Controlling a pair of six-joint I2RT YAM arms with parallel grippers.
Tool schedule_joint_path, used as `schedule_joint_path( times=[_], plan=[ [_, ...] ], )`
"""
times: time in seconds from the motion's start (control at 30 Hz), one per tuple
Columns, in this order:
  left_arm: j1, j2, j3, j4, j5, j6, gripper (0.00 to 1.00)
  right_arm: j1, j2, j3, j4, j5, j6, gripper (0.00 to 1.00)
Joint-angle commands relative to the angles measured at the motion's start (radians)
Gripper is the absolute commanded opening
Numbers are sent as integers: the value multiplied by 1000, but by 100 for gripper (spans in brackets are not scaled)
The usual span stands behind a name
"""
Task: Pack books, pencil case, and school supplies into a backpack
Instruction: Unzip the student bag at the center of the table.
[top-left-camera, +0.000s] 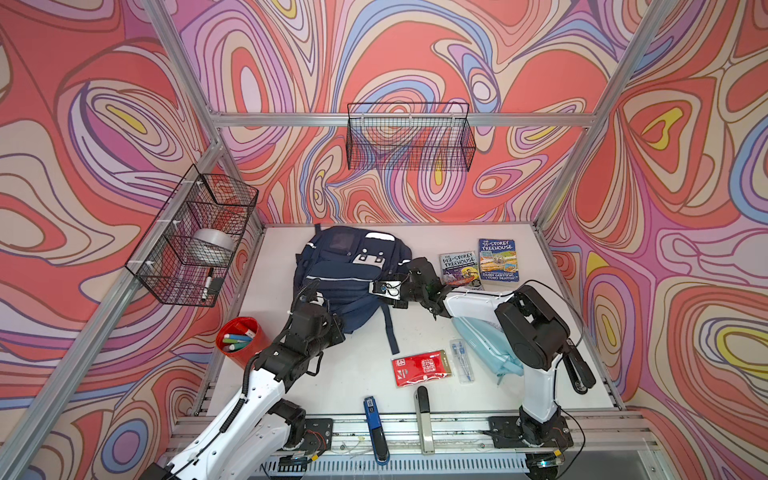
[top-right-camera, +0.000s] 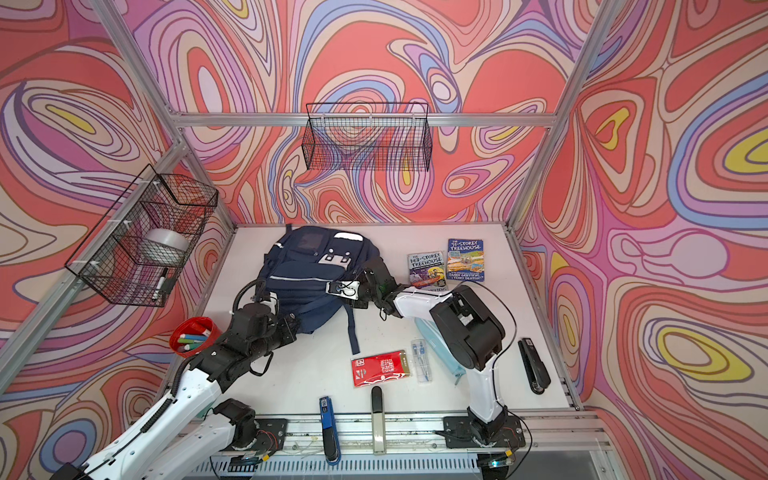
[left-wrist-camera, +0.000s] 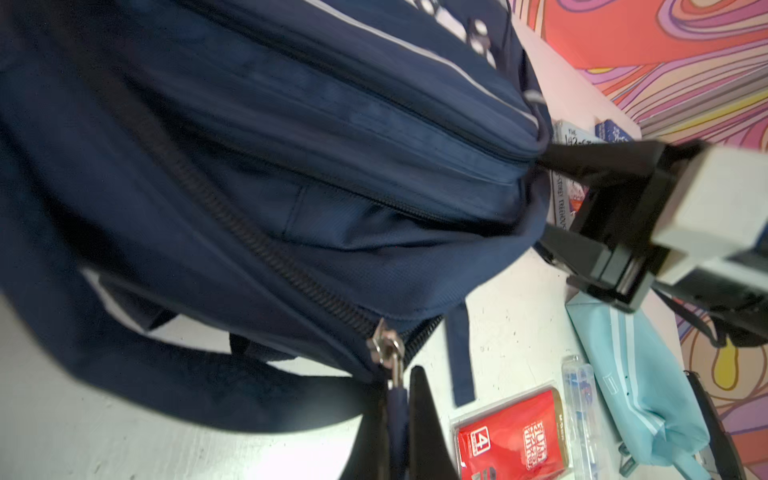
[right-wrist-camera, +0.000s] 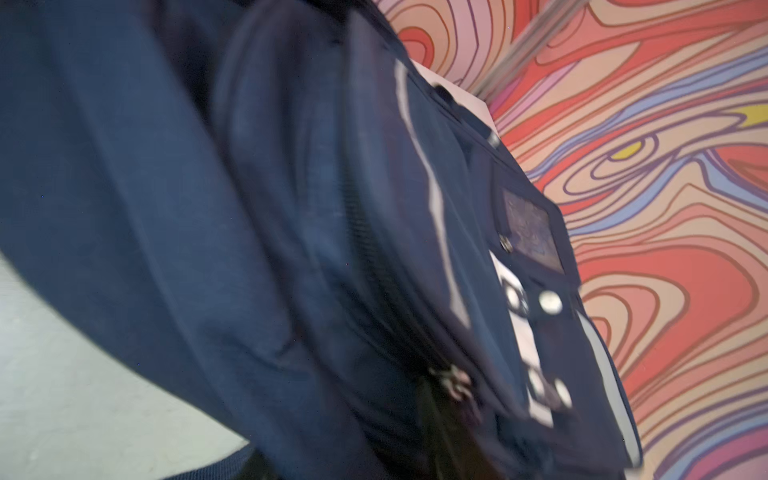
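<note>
Both grippers meet at the navy backpack (top-left-camera: 345, 282), which lies front-up on the white table (top-left-camera: 353, 382) between them. Its long axis runs from the rear wall toward the robot, and a strap trails off the near end.

Only the left wrist view shows the grips. The left gripper (left-wrist-camera: 395, 401) is clamped tight on the navy pull hanging from the zip slider (left-wrist-camera: 385, 347) at the bag's near corner. The right gripper (left-wrist-camera: 544, 203), at the bag's opposite side, has its jaws standing apart, tips against the fabric and holding nothing. In both top views the fingertips are too small and shadowed to read. The right wrist view, blurred, gives only the bag's front with its white patch (right-wrist-camera: 528, 332) and snaps.

Just beyond the right gripper lie the grey book (top-left-camera: 457, 266) and the blue-and-orange book (top-left-camera: 498, 259), side by side, titles readable from the robot's side. The light blue pencil case (top-left-camera: 482, 343) lies slantwise behind that gripper, under its forearm. Beside it are the pen pack (top-left-camera: 462, 360) and the red packet (top-left-camera: 419, 368).
</note>
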Motion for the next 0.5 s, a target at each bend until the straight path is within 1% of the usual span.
schedule_joint_path(
  times=[0.0,0.07,0.13,0.2,0.3,0.37,0.47],
  plan=[
    [-57,21,10,75,-32,-54,0,-11,-87,-33,67,47,101,55],
    [-76,52,30,93,-24,-53,0,28,-174,-103,29,52,84,61],
    [-83,92,57,98,-10,-41,0,90,-252,-180,11,105,25,62],
    [-84,117,67,130,-5,-27,0,134,-272,-223,31,136,16,62],
    [-84,135,75,134,-14,-10,0,156,-237,-230,62,118,18,60],
    [-82,141,79,139,-6,-9,0,170,-211,-196,47,110,-6,60],
    [-84,150,89,161,29,-22,0,177,-148,-145,30,65,-23,59]
  ],
)
